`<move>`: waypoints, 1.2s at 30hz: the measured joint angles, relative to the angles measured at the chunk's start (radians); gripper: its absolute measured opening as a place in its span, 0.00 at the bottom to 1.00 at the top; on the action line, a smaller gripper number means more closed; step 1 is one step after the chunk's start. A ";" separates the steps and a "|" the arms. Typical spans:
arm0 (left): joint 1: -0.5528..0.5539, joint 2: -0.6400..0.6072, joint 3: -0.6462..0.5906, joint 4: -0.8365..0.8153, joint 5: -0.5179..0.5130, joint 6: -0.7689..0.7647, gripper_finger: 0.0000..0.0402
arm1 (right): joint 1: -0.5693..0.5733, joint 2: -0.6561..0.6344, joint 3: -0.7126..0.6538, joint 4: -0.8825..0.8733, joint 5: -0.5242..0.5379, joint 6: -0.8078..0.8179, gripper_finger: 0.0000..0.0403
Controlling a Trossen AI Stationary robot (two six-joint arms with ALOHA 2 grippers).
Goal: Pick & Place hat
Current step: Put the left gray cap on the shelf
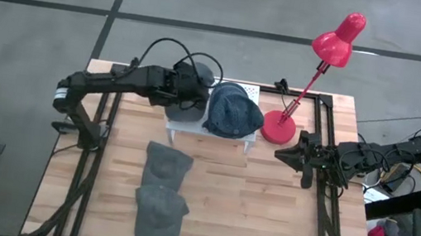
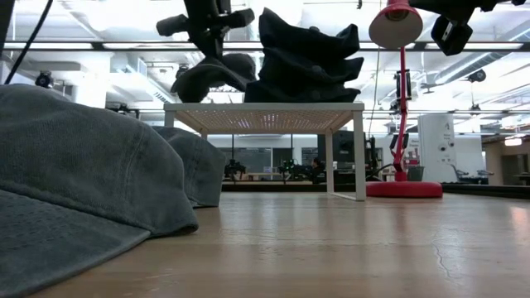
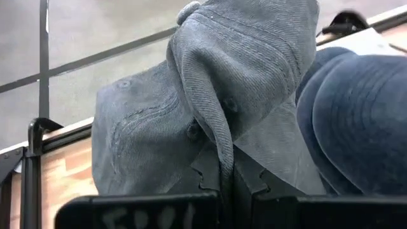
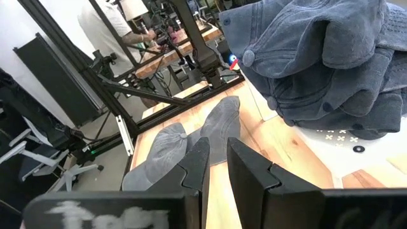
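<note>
Nearest on the wooden table lie two grey caps in a row: the near cap at the front edge, and the second cap touching it just behind. In the low view they fill the left foreground, near cap big, second cap behind it.

Mid-table on the right, the right gripper hangs above the table's right rail, pointed left toward the middle, holding nothing. In its wrist view the fingers stand slightly apart with a narrow gap, the two floor caps beyond them.

Farther back stands a small white shelf, legs on the table, top raised. On its right part sits a pile of dark blue caps, bunched and stacked.

The left gripper reaches in from the far left over the shelf's left part, pinching a grey cap by its fabric. The wrist view shows the fingers pressed together on a fold of that cap, blue pile just beside it. From the low view this cap hangs touching or just over the shelf top; cannot tell which.

Right of the shelf, a red desk lamp stands, its head leaning beyond the far edge.
</note>
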 joint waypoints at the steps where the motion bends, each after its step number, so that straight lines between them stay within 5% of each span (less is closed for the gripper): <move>1: 0.000 0.008 0.000 0.000 0.004 -0.006 0.01 | 0.000 0.000 0.000 0.000 0.000 0.000 0.13; 36: 0.000 0.043 0.000 -0.009 0.098 -0.036 0.01 | 0.000 0.000 0.000 0.000 0.000 0.003 0.13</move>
